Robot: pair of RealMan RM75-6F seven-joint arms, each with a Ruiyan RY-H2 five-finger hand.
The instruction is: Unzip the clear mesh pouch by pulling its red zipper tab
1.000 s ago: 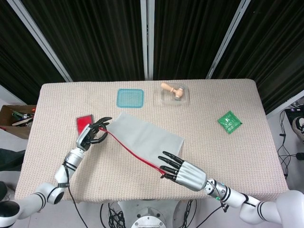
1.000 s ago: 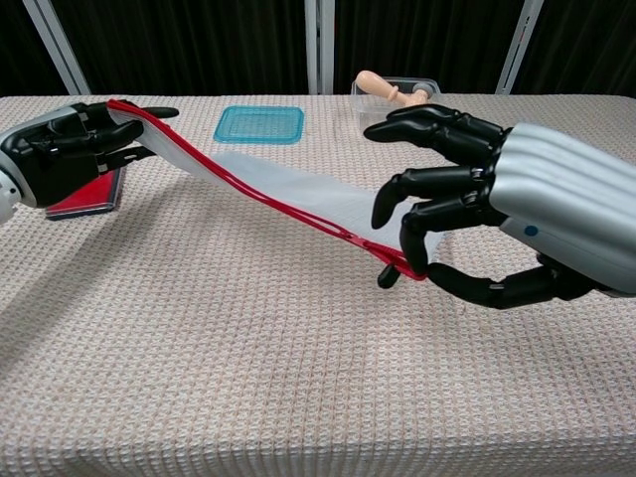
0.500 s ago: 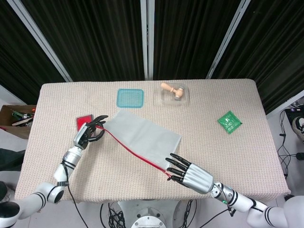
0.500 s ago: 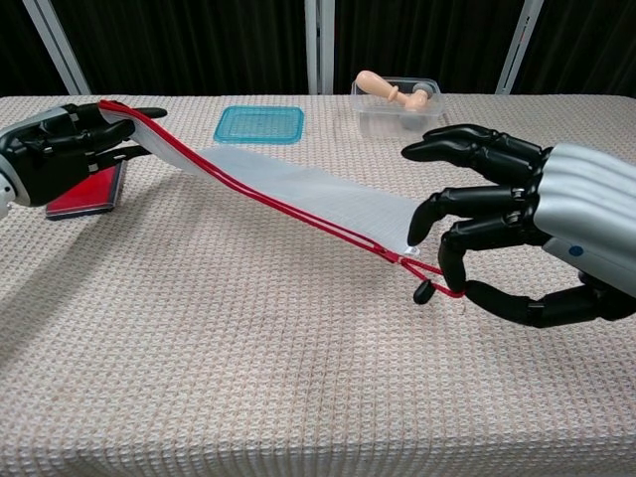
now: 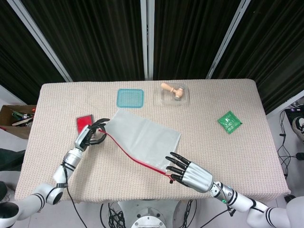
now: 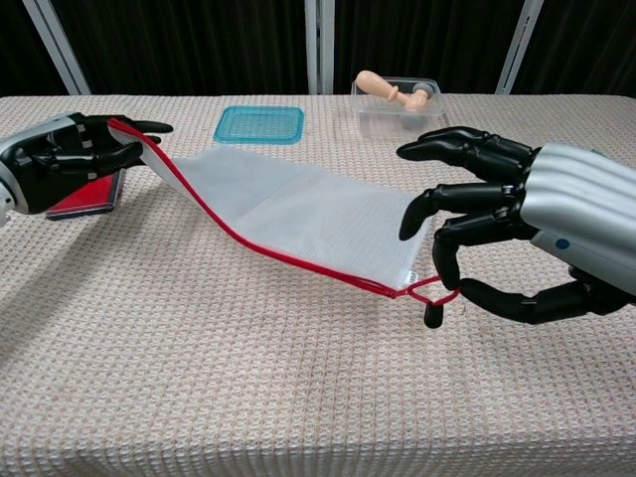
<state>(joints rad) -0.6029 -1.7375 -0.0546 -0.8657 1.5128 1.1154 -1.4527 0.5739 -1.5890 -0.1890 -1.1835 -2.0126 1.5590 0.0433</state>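
The clear mesh pouch (image 5: 145, 137) (image 6: 298, 214) lies slanted across the table's middle, its red zipper edge (image 6: 278, 253) facing me. My left hand (image 5: 89, 135) (image 6: 62, 159) grips the pouch's left corner and holds it a little off the cloth. At the pouch's right corner my right hand (image 5: 190, 174) (image 6: 502, 234) has the red zipper tab (image 6: 435, 290) hooked between thumb and a curled finger. The tab's black end (image 6: 432, 317) dangles just below. The other fingers of the right hand are spread above the pouch corner.
A flat red case (image 5: 84, 121) lies under my left hand. A blue tray (image 5: 130, 98), a clear box (image 5: 176, 96) holding a wooden toy and a green packet (image 5: 229, 121) sit at the far side. A cardboard box (image 5: 15, 117) stands beyond the table's left edge.
The right hand has kept hold of the tab at the pouch's right corner. The pouch, earlier stretched taut in the air, has sagged between the hands.
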